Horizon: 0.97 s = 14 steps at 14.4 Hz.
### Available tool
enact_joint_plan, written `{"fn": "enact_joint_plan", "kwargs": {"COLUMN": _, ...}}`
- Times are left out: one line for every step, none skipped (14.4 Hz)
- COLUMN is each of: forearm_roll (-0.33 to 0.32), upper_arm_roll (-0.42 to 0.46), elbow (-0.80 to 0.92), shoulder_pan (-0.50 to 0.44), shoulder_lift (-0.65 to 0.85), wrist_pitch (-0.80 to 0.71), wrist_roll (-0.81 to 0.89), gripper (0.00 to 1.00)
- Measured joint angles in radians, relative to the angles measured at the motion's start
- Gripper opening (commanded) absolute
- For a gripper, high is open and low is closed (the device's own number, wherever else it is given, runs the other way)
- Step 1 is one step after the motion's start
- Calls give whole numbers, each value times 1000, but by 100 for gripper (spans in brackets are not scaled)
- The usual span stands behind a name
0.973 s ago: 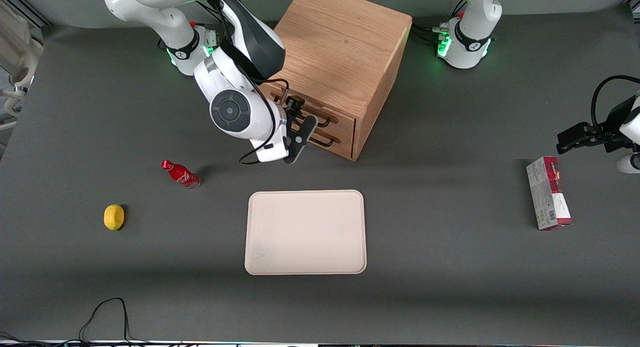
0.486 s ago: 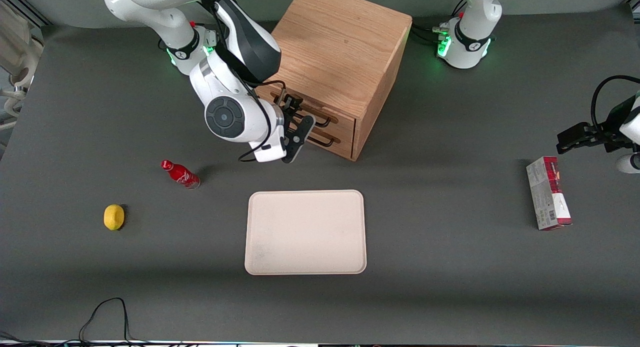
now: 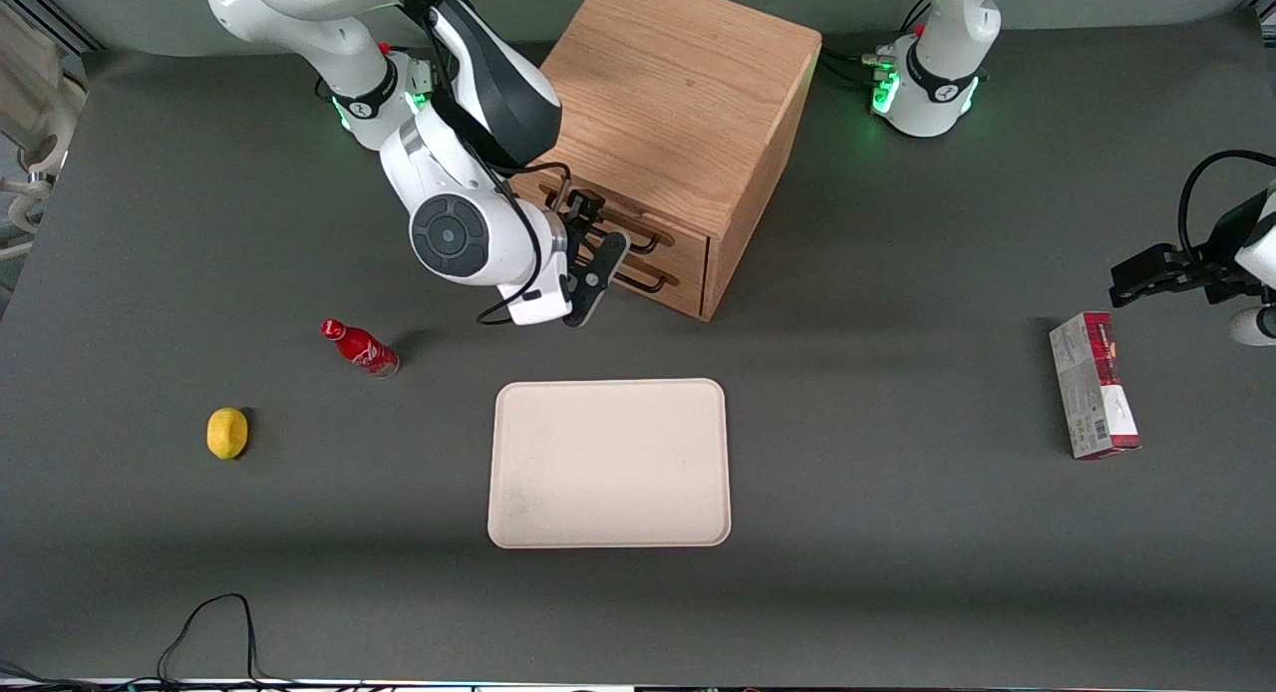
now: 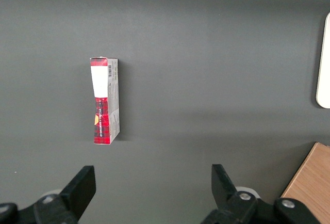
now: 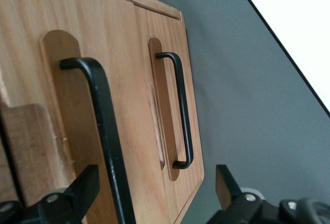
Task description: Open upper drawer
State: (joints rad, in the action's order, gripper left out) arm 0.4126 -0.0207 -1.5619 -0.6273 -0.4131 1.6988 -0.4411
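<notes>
The wooden cabinet point(image 3: 678, 94) stands at the back of the table, and both its drawer fronts look flush. The upper drawer point(image 3: 686, 245) point(image 5: 131, 105) carries a thin black wire handle point(image 3: 638, 235) point(image 5: 105, 131). My right gripper point(image 3: 590, 243) point(image 5: 154, 182) is open and sits right in front of that drawer. Its two black fingers point(image 5: 85, 182) straddle the upper handle without closing on it. The lower drawer point(image 5: 172, 33) with an identical handle point(image 5: 181, 110) lies just beside the gripper's span.
A cream tray point(image 3: 608, 463) lies nearer the front camera than the cabinet. A red bottle point(image 3: 359, 346) and a yellow lemon point(image 3: 227, 433) sit toward the working arm's end. A red and white box point(image 3: 1094, 385) point(image 4: 104, 101) lies toward the parked arm's end.
The right arm's wrist shifted a little toward the working arm's end of the table and then settled. The gripper stays open at the upper handle.
</notes>
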Motion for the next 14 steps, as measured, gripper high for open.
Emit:
{"fn": "enact_joint_plan", "kwargs": {"forearm_roll": 0, "upper_arm_roll": 0, "elbow": -2, "shoulder_pan": 0, "shoulder_lift": -4, "wrist_pitch": 12, "wrist_roll": 0, "gripper": 100}}
{"fn": "enact_joint_plan", "kwargs": {"forearm_roll": 0, "upper_arm_roll": 0, "elbow": -4, "shoulder_pan": 0, "shoulder_lift": -9, "wrist_pitch": 19, "wrist_roll": -1, "gripper": 100}}
{"fn": "enact_joint_plan", "kwargs": {"forearm_roll": 0, "upper_arm_roll": 0, "elbow": -5, "shoulder_pan": 0, "shoulder_lift": -12, "wrist_pitch": 21, "wrist_roll": -4, "gripper": 100}}
{"fn": "enact_joint_plan", "kwargs": {"forearm_roll": 0, "upper_arm_roll": 1, "elbow": -5, "shoulder_pan": 0, "shoulder_lift": -12, "wrist_pitch": 22, "wrist_roll": -4, "gripper": 100}}
{"fn": "enact_joint_plan", "kwargs": {"forearm_roll": 0, "upper_arm_roll": 1, "elbow": -5, "shoulder_pan": 0, "shoulder_lift": -12, "wrist_pitch": 23, "wrist_roll": -5, "gripper": 100}}
{"fn": "enact_joint_plan", "kwargs": {"forearm_roll": 0, "upper_arm_roll": 1, "elbow": -5, "shoulder_pan": 0, "shoulder_lift": -12, "wrist_pitch": 24, "wrist_roll": -5, "gripper": 100}}
{"fn": "enact_joint_plan", "kwargs": {"forearm_roll": 0, "upper_arm_roll": 1, "elbow": -6, "shoulder_pan": 0, "shoulder_lift": -12, "wrist_pitch": 27, "wrist_roll": -8, "gripper": 100}}
{"fn": "enact_joint_plan", "kwargs": {"forearm_roll": 0, "upper_arm_roll": 1, "elbow": -8, "shoulder_pan": 0, "shoulder_lift": -13, "wrist_pitch": 31, "wrist_roll": -13, "gripper": 100}}
{"fn": "enact_joint_plan", "kwargs": {"forearm_roll": 0, "upper_arm_roll": 1, "elbow": -11, "shoulder_pan": 0, "shoulder_lift": -15, "wrist_pitch": 36, "wrist_roll": -17, "gripper": 100}}
{"fn": "enact_joint_plan", "kwargs": {"forearm_roll": 0, "upper_arm_roll": 1, "elbow": -13, "shoulder_pan": 0, "shoulder_lift": -18, "wrist_pitch": 47, "wrist_roll": -19, "gripper": 100}}
{"fn": "enact_joint_plan", "kwargs": {"forearm_roll": 0, "upper_arm_roll": 1, "elbow": -15, "shoulder_pan": 0, "shoulder_lift": -22, "wrist_pitch": 53, "wrist_roll": -22, "gripper": 100}}
{"fn": "enact_joint_plan", "kwargs": {"forearm_roll": 0, "upper_arm_roll": 1, "elbow": -18, "shoulder_pan": 0, "shoulder_lift": -24, "wrist_pitch": 57, "wrist_roll": -25, "gripper": 100}}
{"fn": "enact_joint_plan", "kwargs": {"forearm_roll": 0, "upper_arm_roll": 1, "elbow": -20, "shoulder_pan": 0, "shoulder_lift": -25, "wrist_pitch": 63, "wrist_roll": -29, "gripper": 100}}
{"fn": "enact_joint_plan", "kwargs": {"forearm_roll": 0, "upper_arm_roll": 1, "elbow": -21, "shoulder_pan": 0, "shoulder_lift": -26, "wrist_pitch": 67, "wrist_roll": -31, "gripper": 100}}
